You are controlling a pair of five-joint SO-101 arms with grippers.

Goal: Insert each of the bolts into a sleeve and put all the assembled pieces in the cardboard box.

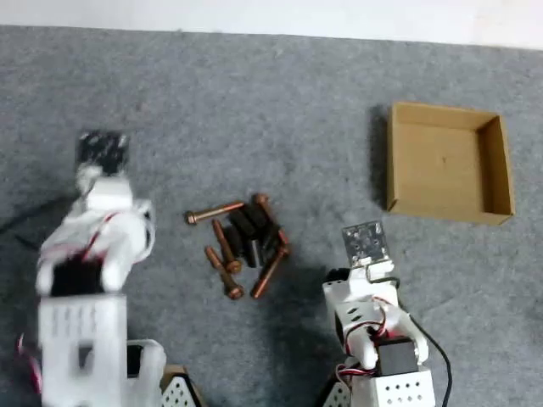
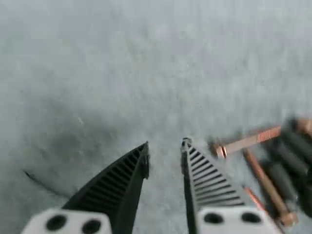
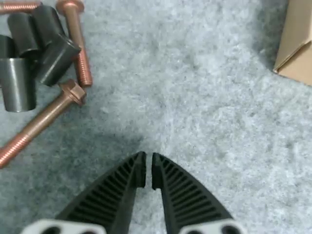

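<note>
Copper-coloured metal bolts and short black cylindrical sleeves lie heaped mid-tabletop on the grey felt tabletop. The shallow cardboard box sits toward the right edge. The left gripper, fingers spread, hovers toward the left edge; the right gripper, fingers pressed together on nothing, hangs between heap and box.
</note>
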